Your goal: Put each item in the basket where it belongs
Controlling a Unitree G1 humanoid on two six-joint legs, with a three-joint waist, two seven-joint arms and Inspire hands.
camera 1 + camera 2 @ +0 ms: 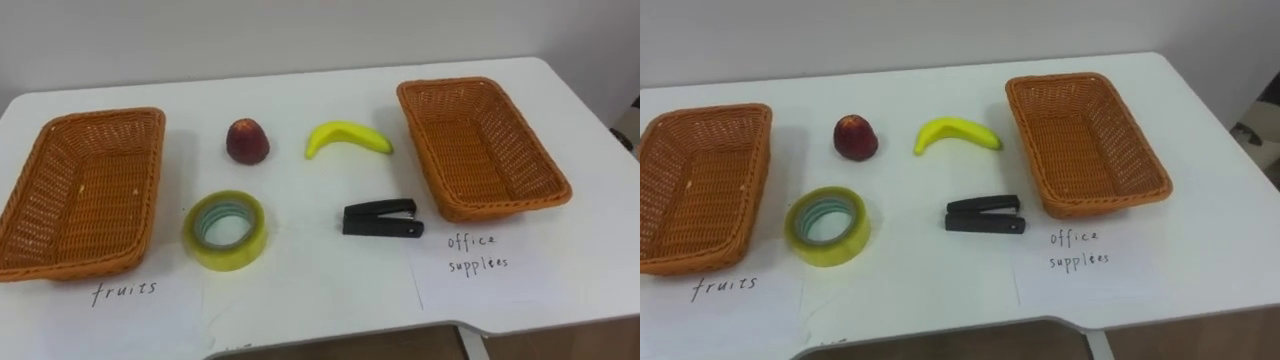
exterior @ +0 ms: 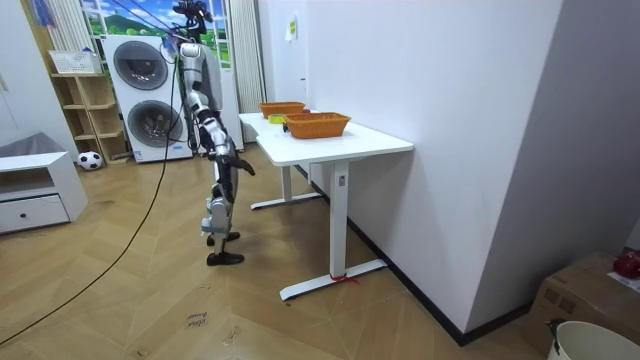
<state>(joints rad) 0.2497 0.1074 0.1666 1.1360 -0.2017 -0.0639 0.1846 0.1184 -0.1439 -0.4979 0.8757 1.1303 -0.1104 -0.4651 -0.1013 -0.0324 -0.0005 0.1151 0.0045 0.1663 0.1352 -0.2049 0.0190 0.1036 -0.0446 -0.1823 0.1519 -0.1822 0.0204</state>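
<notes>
On the white table (image 1: 330, 300) a red apple (image 1: 247, 141) and a yellow banana (image 1: 348, 137) lie side by side at the middle back. Nearer the front edge sit a roll of yellowish tape (image 1: 226, 230) and a black stapler (image 1: 381, 218). An empty wicker basket (image 1: 100, 118) stands at the left above the handwritten word fruits. A second empty wicker basket (image 1: 450, 86) stands at the right above the words office supplies. In the room view I stand at the table's long side, my right hand (image 2: 244, 166) low in front of my body, short of the tabletop.
The table's front edge (image 1: 340, 335) runs close below the tape and stapler, with a notch at the middle. In the room view, two washing machines (image 2: 150, 85) and a shelf (image 2: 85, 100) stand behind me, and a wall runs along the table's far side.
</notes>
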